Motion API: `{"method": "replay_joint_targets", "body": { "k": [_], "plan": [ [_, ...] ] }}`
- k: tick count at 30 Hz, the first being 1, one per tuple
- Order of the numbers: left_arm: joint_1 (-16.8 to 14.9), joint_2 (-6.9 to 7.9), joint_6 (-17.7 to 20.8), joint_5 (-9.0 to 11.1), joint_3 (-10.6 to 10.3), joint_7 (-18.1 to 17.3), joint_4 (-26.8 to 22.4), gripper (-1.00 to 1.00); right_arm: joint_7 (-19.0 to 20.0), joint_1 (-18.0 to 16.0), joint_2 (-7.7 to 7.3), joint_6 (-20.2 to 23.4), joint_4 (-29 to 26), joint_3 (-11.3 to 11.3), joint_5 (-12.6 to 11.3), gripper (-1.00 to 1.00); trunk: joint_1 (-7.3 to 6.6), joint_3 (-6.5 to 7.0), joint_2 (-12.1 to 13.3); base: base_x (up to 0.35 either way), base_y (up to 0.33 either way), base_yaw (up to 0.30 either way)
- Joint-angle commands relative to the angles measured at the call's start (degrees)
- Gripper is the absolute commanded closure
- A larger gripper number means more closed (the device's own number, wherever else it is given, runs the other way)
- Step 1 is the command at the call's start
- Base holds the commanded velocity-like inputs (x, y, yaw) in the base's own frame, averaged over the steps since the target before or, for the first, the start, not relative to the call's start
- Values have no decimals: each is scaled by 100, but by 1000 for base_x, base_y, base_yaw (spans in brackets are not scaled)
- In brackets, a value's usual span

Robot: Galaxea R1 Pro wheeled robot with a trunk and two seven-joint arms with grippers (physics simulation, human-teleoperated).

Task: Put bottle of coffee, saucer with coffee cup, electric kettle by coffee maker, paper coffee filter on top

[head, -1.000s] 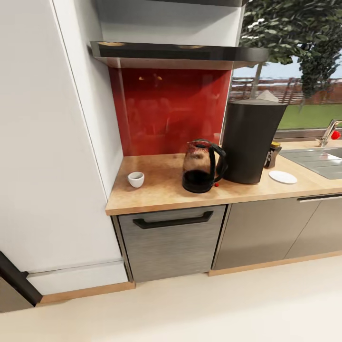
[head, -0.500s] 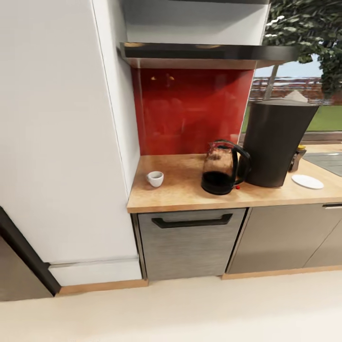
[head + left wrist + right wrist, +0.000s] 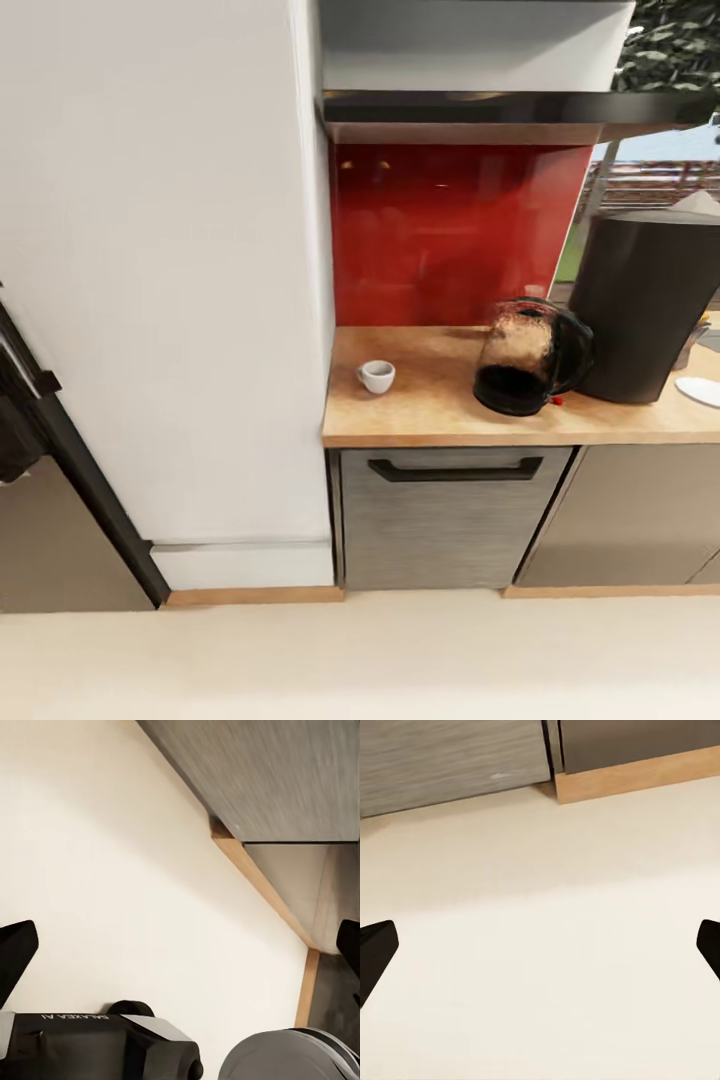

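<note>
Two grippers, both mine, both spread wide with nothing between the fingers: left gripper (image 3: 180, 945) and right gripper (image 3: 540, 941) hang over the pale floor (image 3: 540, 915), touching nothing. Fingertips cut off at the frame edges. Up on the countertop (image 3: 430, 405): coffee cup (image 3: 377, 376) alone near the tall white cabinet (image 3: 170, 270), well apart from the electric kettle (image 3: 525, 357). Kettle sits just beside the coffee maker (image 3: 645, 305). Saucer (image 3: 702, 391) cropped at the edge. Pale shape atop the maker, possibly the filter.
</note>
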Motion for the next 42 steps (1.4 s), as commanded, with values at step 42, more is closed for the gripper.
{"method": "replay_joint_targets", "body": {
  "k": [42],
  "plan": [
    [-3, 0, 51, -28, 37, -18, -1, -100, 36, -7, 8, -30, 8, -47, 67, -100, 1, -5, -3, 15, 193, 1]
  ]
}}
